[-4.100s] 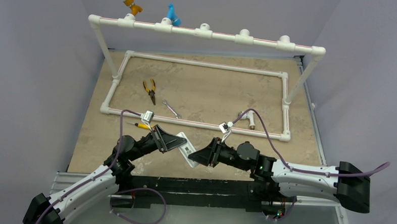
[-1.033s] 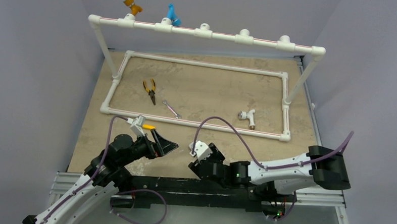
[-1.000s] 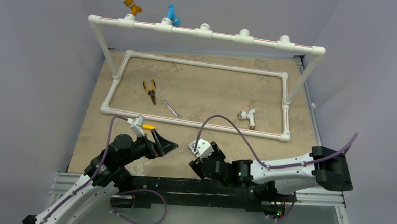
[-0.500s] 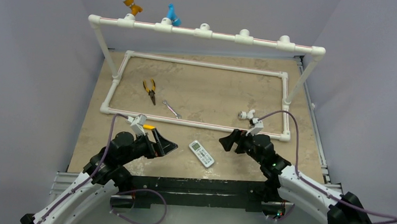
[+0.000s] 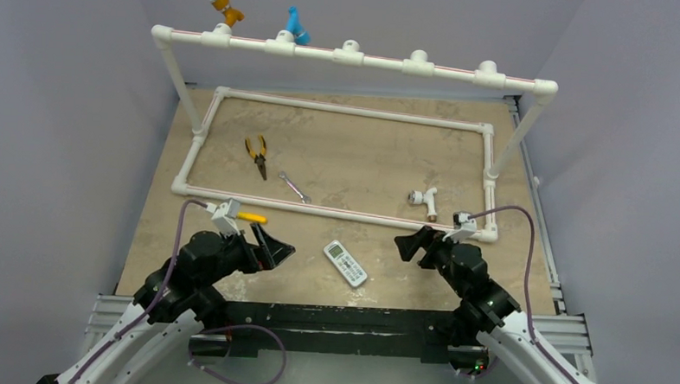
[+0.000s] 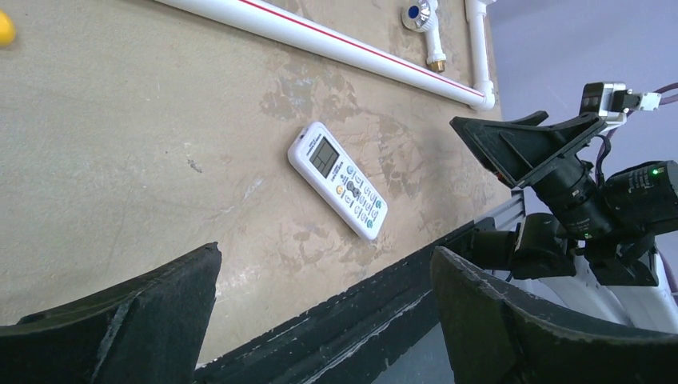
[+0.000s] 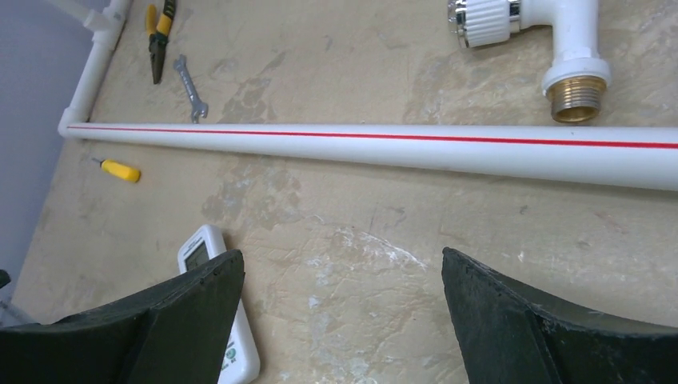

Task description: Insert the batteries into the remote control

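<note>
Right gripper: drawing back rightward, jaws standing open.
Left gripper: jaws standing open.
Remote control: lying face-up on table.

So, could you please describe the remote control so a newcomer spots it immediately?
Find the white pipe frame on the table. Just outside its near rail, between the left gripper and right gripper, lies the remote control. It alone is a flat white handset with a display and buttons.

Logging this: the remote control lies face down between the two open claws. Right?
No: the remote control lies face up, as the left wrist view shows, between the open left claw and right claw.
</note>
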